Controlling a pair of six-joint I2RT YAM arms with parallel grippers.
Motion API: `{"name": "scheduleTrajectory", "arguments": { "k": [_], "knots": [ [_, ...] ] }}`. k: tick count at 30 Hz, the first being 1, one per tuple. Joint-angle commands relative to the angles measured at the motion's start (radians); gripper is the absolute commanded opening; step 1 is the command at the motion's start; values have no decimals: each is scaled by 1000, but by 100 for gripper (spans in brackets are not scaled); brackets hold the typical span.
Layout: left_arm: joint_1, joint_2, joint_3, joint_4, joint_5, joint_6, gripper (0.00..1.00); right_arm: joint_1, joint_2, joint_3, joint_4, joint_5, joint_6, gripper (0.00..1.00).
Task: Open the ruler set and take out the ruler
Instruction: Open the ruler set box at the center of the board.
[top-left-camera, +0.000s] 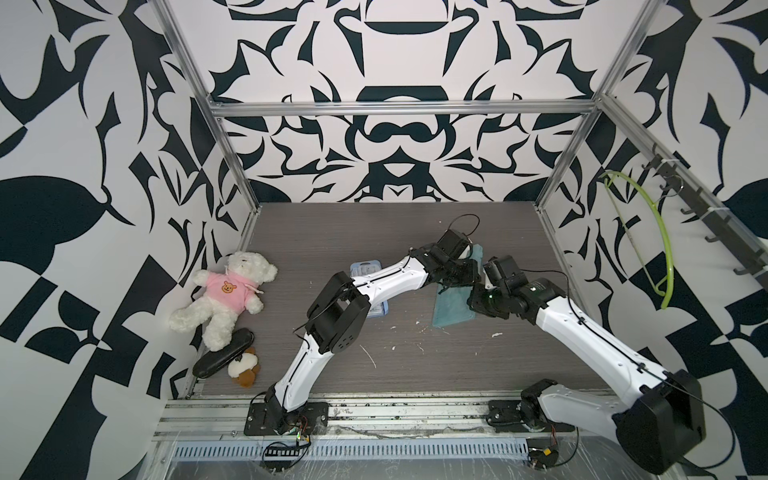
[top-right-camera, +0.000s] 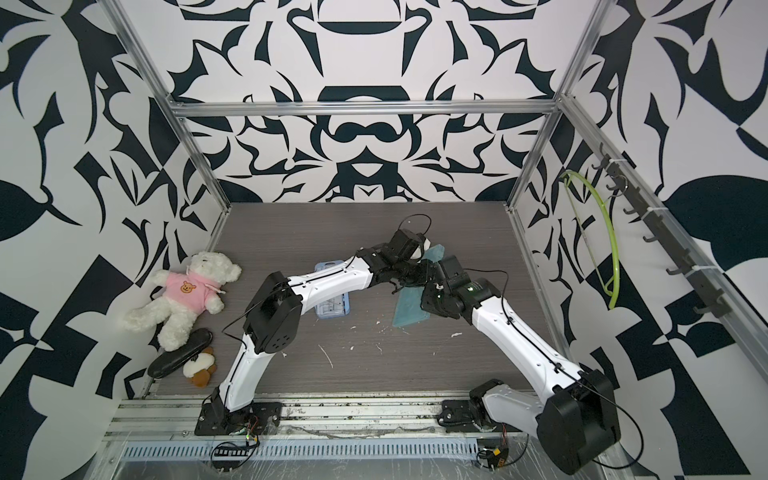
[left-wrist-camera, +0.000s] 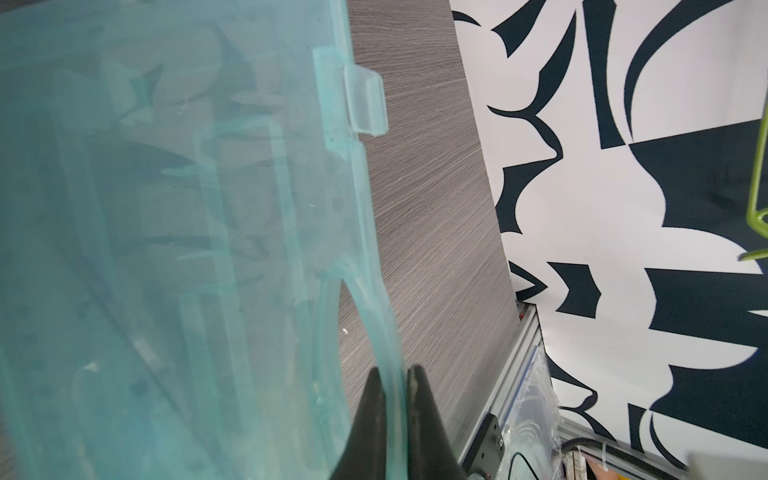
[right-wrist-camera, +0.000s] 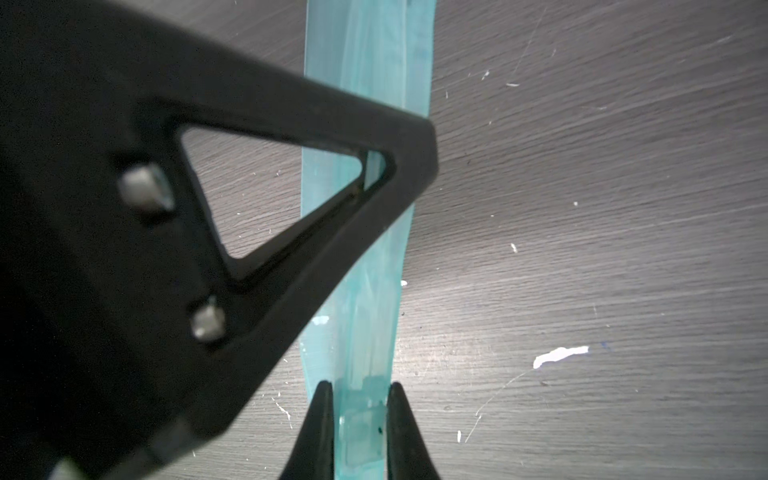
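The teal ruler set (top-left-camera: 454, 309) is right of centre on the grey table (top-left-camera: 415, 365), where both arms meet. The left gripper (left-wrist-camera: 395, 370) is pinched tight on its rim, while the right gripper (right-wrist-camera: 360, 385) is clamped across its narrow edge, at the clasp

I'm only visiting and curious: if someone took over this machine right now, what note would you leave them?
The left hand is shut on the rim of the teal ruler set.
The right hand is shut on a small tab at the case's edge.
The ruler set is held between both hands, tilted, over the right half of the table. I cannot tell whether it touches the table.
Done: both grips are taken.
Left: the case does not look opened and no ruler is out. Open it, then take out the ruler.
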Motion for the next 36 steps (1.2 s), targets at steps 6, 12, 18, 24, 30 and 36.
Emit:
{"name": "scheduleTrajectory", "arguments": {
  "k": [6,12,18,24,30,36],
  "knots": [
    [18,156,-65,-170,-154,84,0,-65,-129,45,56,-140,-15,5],
    [16,169,-103,-153,-158,74,0,-118,-140,55,59,-205,-17,12],
    [10,168,-146,-133,-161,64,0,-151,-149,80,27,-215,-47,17],
    [6,176,-178,-122,-162,54,0,-167,-157,106,3,-217,-75,27],
    [3,157,-178,-107,-150,48,0,-174,-162,117,-11,-217,-91,31],
    [0,134,-132,-121,-130,63,0,-191,-168,79,0,-219,-87,35]
  ]
}}
